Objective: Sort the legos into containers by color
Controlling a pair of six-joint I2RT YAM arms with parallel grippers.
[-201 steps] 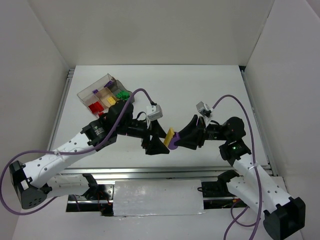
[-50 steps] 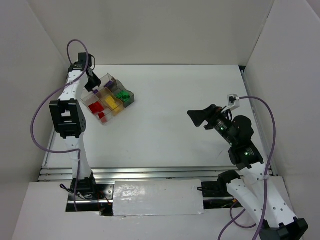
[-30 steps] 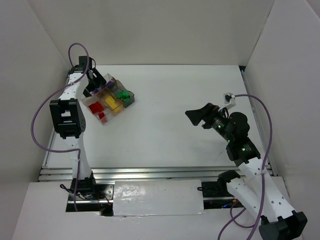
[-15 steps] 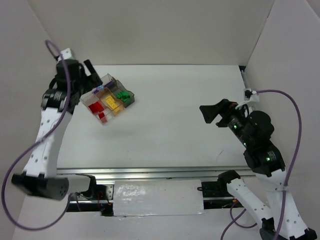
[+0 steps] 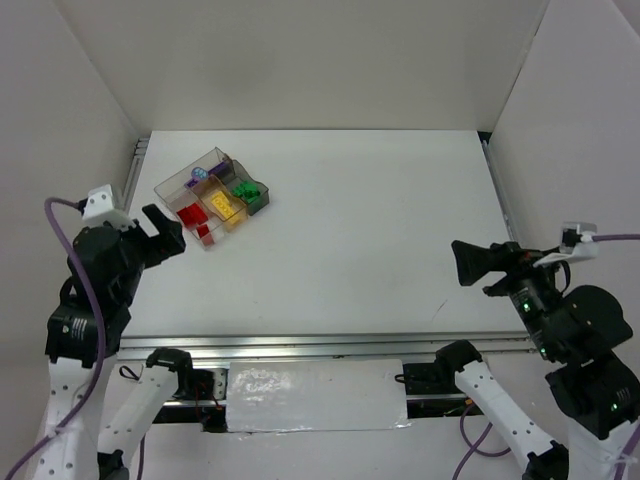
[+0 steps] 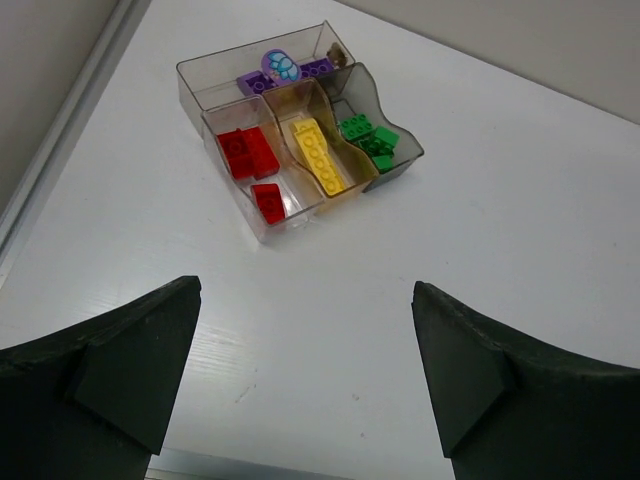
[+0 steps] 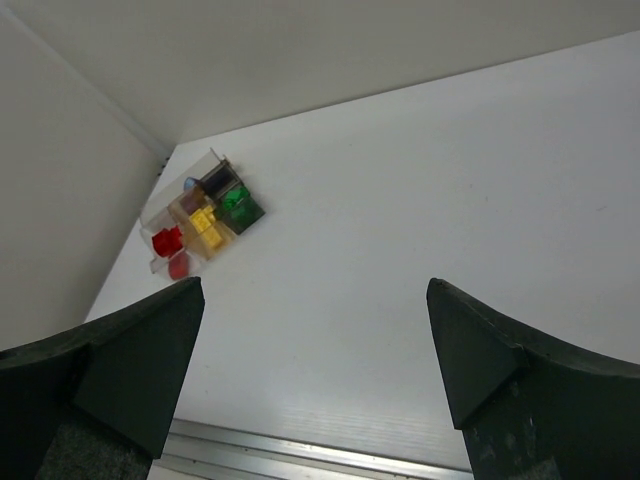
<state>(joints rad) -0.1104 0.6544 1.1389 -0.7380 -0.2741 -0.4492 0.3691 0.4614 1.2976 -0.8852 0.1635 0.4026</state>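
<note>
The containers are the compartments of one clear tray [image 5: 183,170] at the table's back left, also in the left wrist view [image 6: 230,70] and small in the right wrist view [image 7: 215,160]. The legos lie sorted inside it: red bricks [image 6: 248,153], a yellow plate [image 6: 320,155], green bricks [image 6: 368,135] and purple pieces [image 6: 280,68]. My left gripper [image 5: 165,235] [image 6: 305,290] hangs open and empty, just near-left of the tray. My right gripper [image 5: 472,265] [image 7: 313,285] is open and empty at the near right, far from the tray.
White walls enclose the table on three sides. A metal rail [image 5: 300,345] runs along the near edge, and another [image 6: 60,130] runs along the left edge beside the tray.
Both arms have drawn back and risen. The left gripper left the tray's back-left corner for its near-left side. The right gripper swung from mid-table to the near right. Both stayed open.
</note>
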